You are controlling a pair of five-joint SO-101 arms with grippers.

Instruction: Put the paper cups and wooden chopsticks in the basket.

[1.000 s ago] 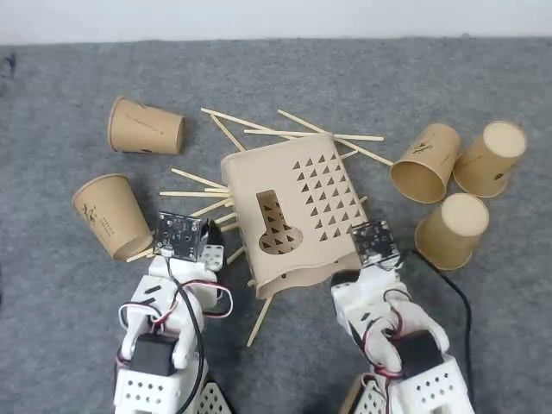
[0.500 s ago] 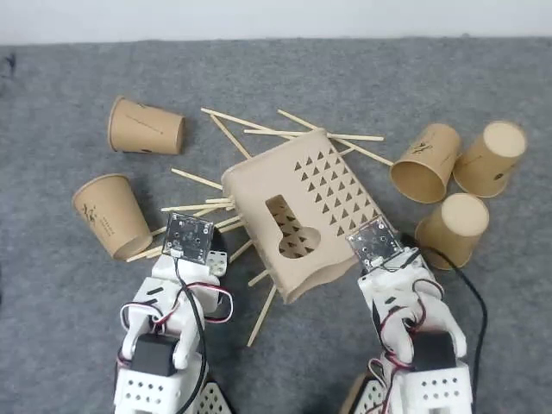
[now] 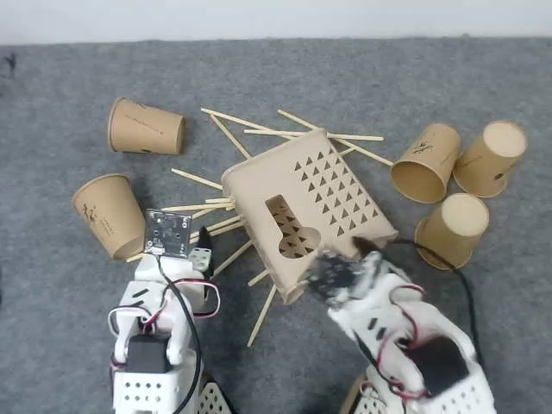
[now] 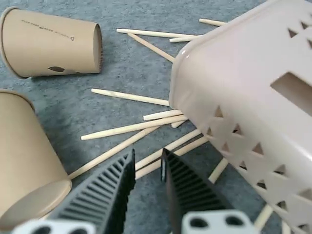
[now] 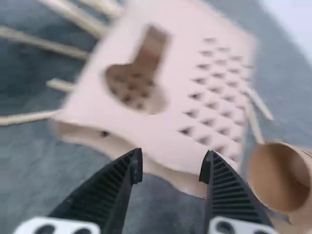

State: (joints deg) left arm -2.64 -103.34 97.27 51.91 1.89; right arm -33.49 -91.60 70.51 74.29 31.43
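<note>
The beige basket (image 3: 302, 203) lies tipped on its side mid-table, over scattered wooden chopsticks (image 3: 203, 207). Two paper cups (image 3: 145, 126) (image 3: 110, 216) lie to its left and three (image 3: 426, 162) (image 3: 490, 158) (image 3: 452, 229) to its right. My left gripper (image 3: 205, 241) (image 4: 147, 158) hovers over chopsticks (image 4: 131, 127) between a cup (image 4: 24, 156) and the basket (image 4: 243, 97), open only a little and holding nothing. My right gripper (image 3: 341, 276) (image 5: 171, 158) is about half open at the near edge of the basket (image 5: 161, 97), empty, with a cup (image 5: 278, 175) beside it.
Grey carpet (image 3: 431, 78) covers the table, with bare room at the back and at the front left. A black cable (image 3: 461, 293) runs beside the right arm. More chopsticks (image 3: 310, 134) stick out behind the basket.
The basket turned a little a second ago and has stayed put since. My right arm has risen and turned by the basket's near corner. My left arm has shifted slightly left.
</note>
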